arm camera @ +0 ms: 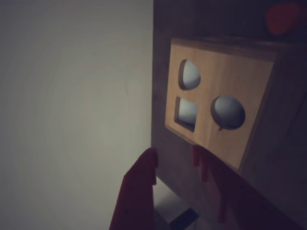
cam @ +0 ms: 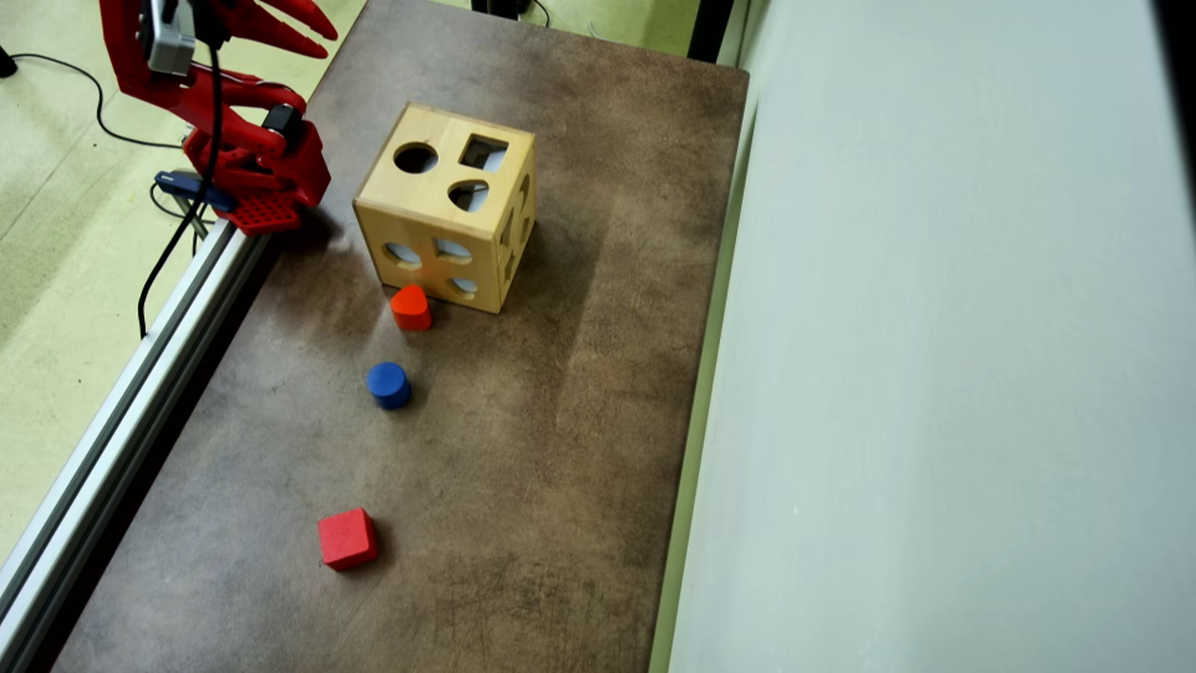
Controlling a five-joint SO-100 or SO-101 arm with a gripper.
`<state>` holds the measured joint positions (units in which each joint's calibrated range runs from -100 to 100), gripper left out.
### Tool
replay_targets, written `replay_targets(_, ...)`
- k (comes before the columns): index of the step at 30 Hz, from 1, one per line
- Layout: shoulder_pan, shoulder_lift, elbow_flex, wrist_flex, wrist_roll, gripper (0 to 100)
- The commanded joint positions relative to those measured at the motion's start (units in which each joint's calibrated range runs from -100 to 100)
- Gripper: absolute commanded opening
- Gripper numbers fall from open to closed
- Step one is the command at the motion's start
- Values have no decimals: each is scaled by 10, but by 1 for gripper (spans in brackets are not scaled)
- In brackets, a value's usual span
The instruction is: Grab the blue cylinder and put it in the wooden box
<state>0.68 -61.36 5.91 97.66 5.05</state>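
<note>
Overhead view: the red arm is folded back at the table's upper-left corner, its gripper (cam: 313, 21) raised and pointing right, clear of every object. The fingers stand spread apart with nothing between them. The blue cylinder (cam: 388, 384) stands on its flat end on the brown table (cam: 561, 467), well apart from the gripper, below the red-orange rounded block (cam: 411, 307) and above the red cube (cam: 347, 538). The rounded block sits just beside the front face of the wooden box (cam: 447, 218). Wrist view: the box (arm camera: 216, 110) lies ahead of the parted fingers (arm camera: 139, 187), its three-hole face toward the camera.
</note>
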Motion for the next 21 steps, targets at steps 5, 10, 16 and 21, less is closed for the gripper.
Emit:
replay_targets(5,115,116,-4,-1,26,12)
replay_targets(10,160,186,-4,-2,43,12)
replay_targets(16,235,279,-3,-6,77,12)
replay_targets(21,314,332,-4,-88,97,12)
